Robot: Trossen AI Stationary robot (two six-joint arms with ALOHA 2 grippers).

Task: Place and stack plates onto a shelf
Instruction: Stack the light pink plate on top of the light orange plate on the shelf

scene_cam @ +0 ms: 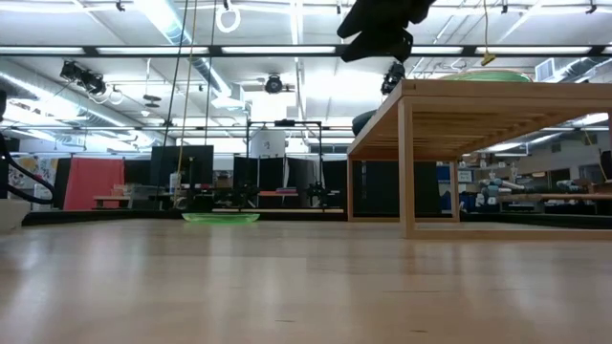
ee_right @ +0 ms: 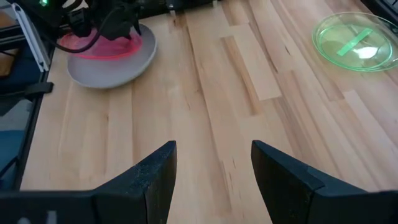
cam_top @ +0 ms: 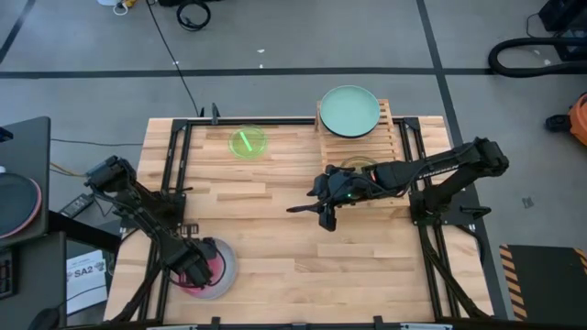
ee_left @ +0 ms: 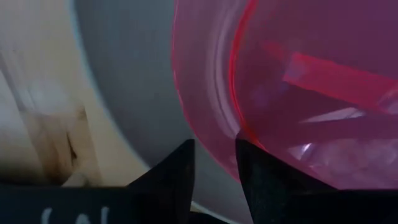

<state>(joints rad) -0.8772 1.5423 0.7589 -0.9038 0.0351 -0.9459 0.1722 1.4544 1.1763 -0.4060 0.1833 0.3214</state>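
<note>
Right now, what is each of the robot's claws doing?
Left gripper: fingers astride the pink plate's rim; grip cannot be told.
Right gripper: open, empty, above the table.

The tabletop (cam_top: 275,229) was pale butcher-block wood, smooth with a low sheen. The shelf (scene_cam: 459,100) was built of pale, matt wooden slats on square wooden legs. The pink plate (ee_left: 298,81) was translucent, glossy plastic with bright reflections. It sat in a pale grey plate (ee_right: 115,65) that was opaque and smooth. The green plate (ee_right: 356,42) was translucent and glossy. The mint plate (cam_top: 349,111) was opaque with a satin finish. The fingers (ee_right: 152,177) of the right gripper were dark and matt.
</note>
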